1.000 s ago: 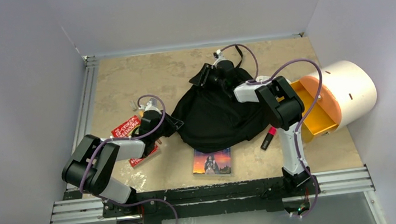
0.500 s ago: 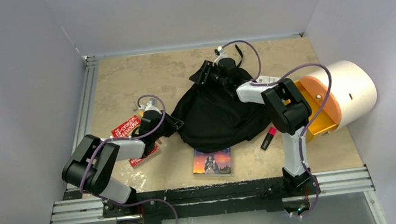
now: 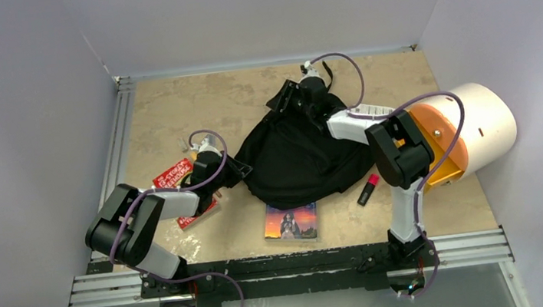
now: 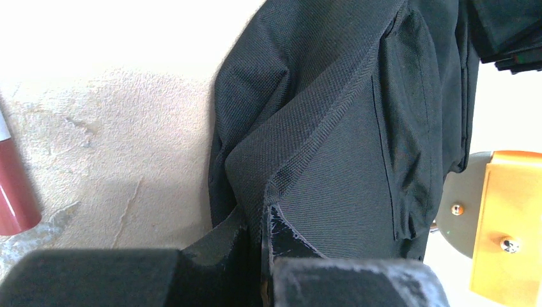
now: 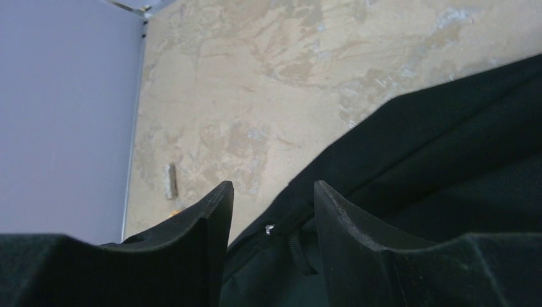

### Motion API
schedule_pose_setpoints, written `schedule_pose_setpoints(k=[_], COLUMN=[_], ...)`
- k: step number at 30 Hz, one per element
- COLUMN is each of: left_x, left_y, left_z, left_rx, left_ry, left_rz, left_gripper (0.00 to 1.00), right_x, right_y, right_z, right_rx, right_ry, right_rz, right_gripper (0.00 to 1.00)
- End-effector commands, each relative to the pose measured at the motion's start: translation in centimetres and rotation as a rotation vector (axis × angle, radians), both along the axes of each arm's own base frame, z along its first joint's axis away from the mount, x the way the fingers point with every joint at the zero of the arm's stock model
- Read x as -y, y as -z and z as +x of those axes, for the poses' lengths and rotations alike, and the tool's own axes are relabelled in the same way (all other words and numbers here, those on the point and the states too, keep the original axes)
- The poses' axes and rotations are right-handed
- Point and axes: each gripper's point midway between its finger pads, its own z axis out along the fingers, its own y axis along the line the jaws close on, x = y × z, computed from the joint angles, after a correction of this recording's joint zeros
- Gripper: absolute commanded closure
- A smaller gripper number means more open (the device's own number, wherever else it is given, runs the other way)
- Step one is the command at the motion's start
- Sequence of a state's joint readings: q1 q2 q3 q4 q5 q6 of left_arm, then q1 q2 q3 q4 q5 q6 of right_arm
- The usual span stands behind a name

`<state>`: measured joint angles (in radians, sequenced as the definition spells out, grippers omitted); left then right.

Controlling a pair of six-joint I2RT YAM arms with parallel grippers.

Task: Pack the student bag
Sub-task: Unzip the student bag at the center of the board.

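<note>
Student bag (image 3: 296, 162): black and soft, it lies in the middle of the table (image 3: 170, 107), between the two arms.
Change, right arm: the right gripper (image 3: 283, 102) has gone a little farther back and to the right at the bag's far corner, and its elbow has swung right, so it now stands before the orange mouth of the cylinder (image 3: 484, 117).
No change: the left gripper (image 3: 239, 170) is at the bag's left edge as before. The book (image 3: 291, 221), the red marker (image 3: 367, 189) and the red booklet (image 3: 173, 173) under the left arm lie where they lay.
Top view only: it shows the whole student bag, with the book just in front of it and the marker at its near right side, but not the gap of either pair of jaws.
Left wrist view only: the coarse weave of the bag is seen close, with a red stick (image 4: 13, 185) on the table at the left edge.
Right wrist view only: bare table beyond the bag, with a small pale piece (image 5: 170, 181) lying on it.
Left jaws: pressed together on a fold of the bag's cloth, and no gap shows.
Right jaws: spread apart. The bag's edge, with a small metal zip part, lies in the gap. I cannot tell if the fingers touch the cloth.
</note>
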<state>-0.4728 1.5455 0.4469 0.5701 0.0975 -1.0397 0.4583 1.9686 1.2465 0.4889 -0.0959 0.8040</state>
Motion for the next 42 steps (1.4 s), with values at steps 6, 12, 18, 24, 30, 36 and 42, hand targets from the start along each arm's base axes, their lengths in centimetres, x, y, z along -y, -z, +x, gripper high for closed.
schedule_pose_setpoints(k=[6,12,18,24,30,36,42], left_x=[1.2,1.2,1.3,1.3,1.3,1.2,1.2], left_y=[-0.1,-0.2,-0.1,-0.1,-0.1,-0.1,-0.1], left_z=[-0.3,-0.2,-0.2,-0.2,-0.2,-0.3,-0.3], left_rx=[-0.001,0.0,-0.001,0.001,0.0,-0.001,-0.001], left_ry=[0.038,0.041,0.043,0.044,0.043,0.042,0.04], left_rz=[-0.021,-0.022,-0.021,-0.022,-0.023,-0.024,-0.025], left_gripper=[1.0,1.0,1.0,1.0,1.0,1.0,1.0], right_x=[-0.8,-1.1,-2.0,-2.3,-2.7,-2.5,-2.2], right_y=[1.2,2.1,2.6,3.4,3.4,4.4,5.5], right_z=[0.2,-0.1,-0.5,-1.1,-1.3,-1.0,-0.5], right_rx=[-0.044,-0.063,-0.072,-0.092,-0.09,-0.115,-0.147], right_ry=[-0.027,-0.047,-0.096,-0.115,-0.134,-0.111,-0.088], right_rz=[-0.009,-0.003,0.015,0.013,0.022,-0.002,-0.033], right_gripper=[0.48,0.48,0.51,0.54,0.59,0.67,0.68])
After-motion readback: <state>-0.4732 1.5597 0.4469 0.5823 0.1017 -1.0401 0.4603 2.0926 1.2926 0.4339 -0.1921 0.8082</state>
